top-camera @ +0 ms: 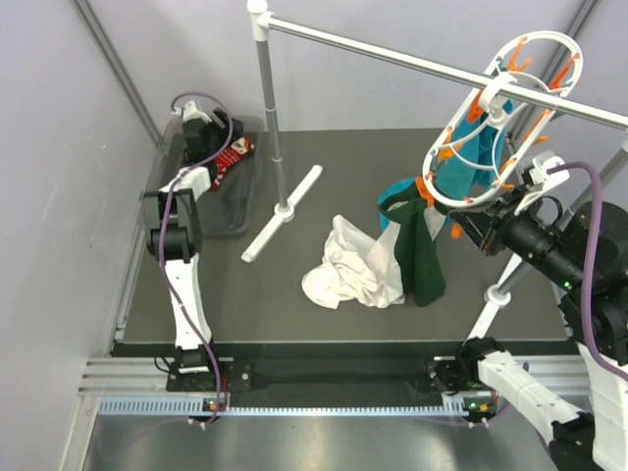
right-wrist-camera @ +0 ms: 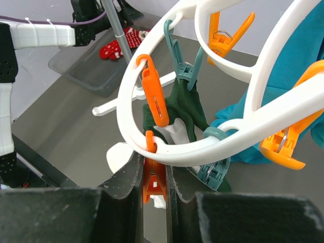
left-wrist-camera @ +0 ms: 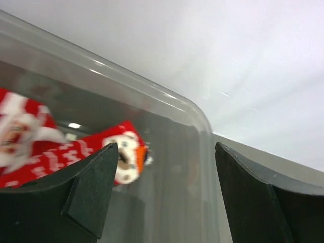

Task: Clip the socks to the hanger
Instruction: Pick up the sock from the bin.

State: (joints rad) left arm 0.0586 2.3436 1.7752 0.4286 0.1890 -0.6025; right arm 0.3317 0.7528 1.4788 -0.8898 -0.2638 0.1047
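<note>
The red socks [top-camera: 234,157] with white patterns lie in a clear plastic bin [top-camera: 228,211] at the back left. My left gripper [top-camera: 208,135] is open and empty just above them. In the left wrist view its gripper [left-wrist-camera: 167,192] hangs over the bin's corner, with a sock [left-wrist-camera: 61,152] beside the left finger. The socks also show far off in the right wrist view [right-wrist-camera: 119,44]. The white oval hanger [top-camera: 500,118] hangs tilted from the rail. My right gripper [top-camera: 469,224] is shut on an orange clip [right-wrist-camera: 154,179] at the ring's [right-wrist-camera: 132,136] low end.
A white metal rail [top-camera: 392,57] on a pole with a T-foot [top-camera: 283,211] crosses the back. A white cloth [top-camera: 348,263] lies mid-table. A dark green cloth [top-camera: 420,245] and a teal cloth [top-camera: 473,155] hang from the hanger's clips.
</note>
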